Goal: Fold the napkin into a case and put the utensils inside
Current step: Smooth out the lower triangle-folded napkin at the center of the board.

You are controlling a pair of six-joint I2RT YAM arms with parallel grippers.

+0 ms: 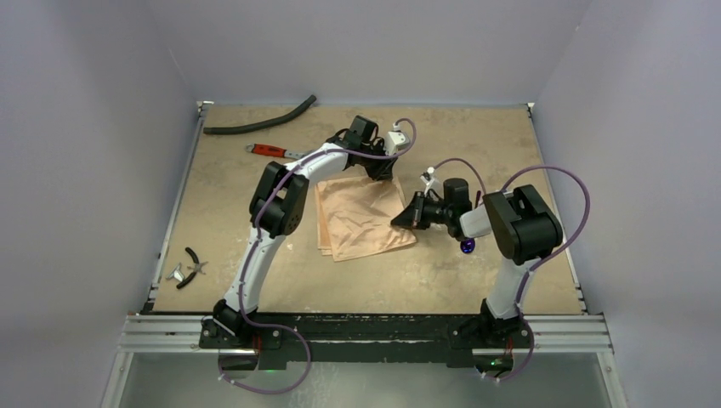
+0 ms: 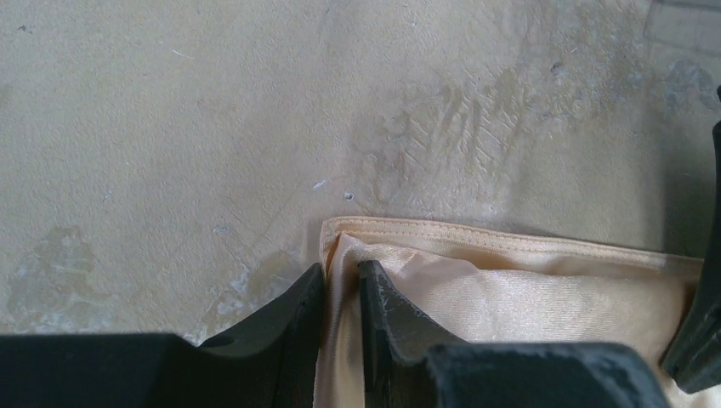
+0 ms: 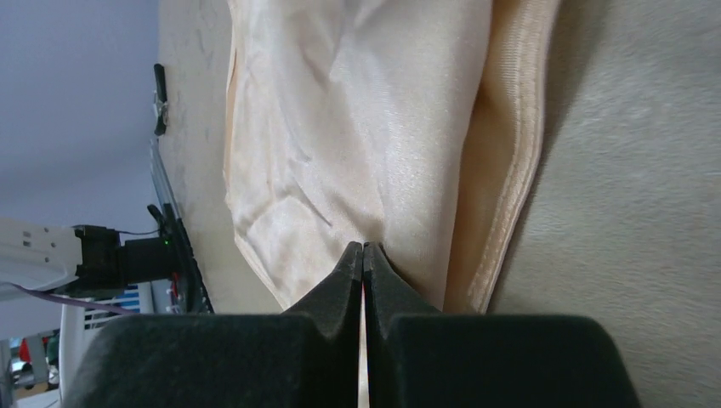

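The peach-orange napkin (image 1: 361, 219) lies folded in a rough rectangle at the table's middle. My left gripper (image 1: 381, 172) is at its far right corner. In the left wrist view the gripper (image 2: 342, 276) is shut on a raised fold of the napkin (image 2: 527, 289), beside the stitched hem. My right gripper (image 1: 406, 218) is at the napkin's right edge. In the right wrist view its tips (image 3: 363, 248) are pressed together, pinching the top layer of the napkin (image 3: 366, 127), whose creases run into them. A shiny purple bit of the spoon (image 1: 468, 246) shows under the right arm. The fork is hidden.
A curved black hose (image 1: 259, 124) lies along the far left edge, with a red-handled wrench (image 1: 272, 150) just in front of it. Small black pliers (image 1: 191, 265) sit near the left edge. Metal rails bound the table's sides.
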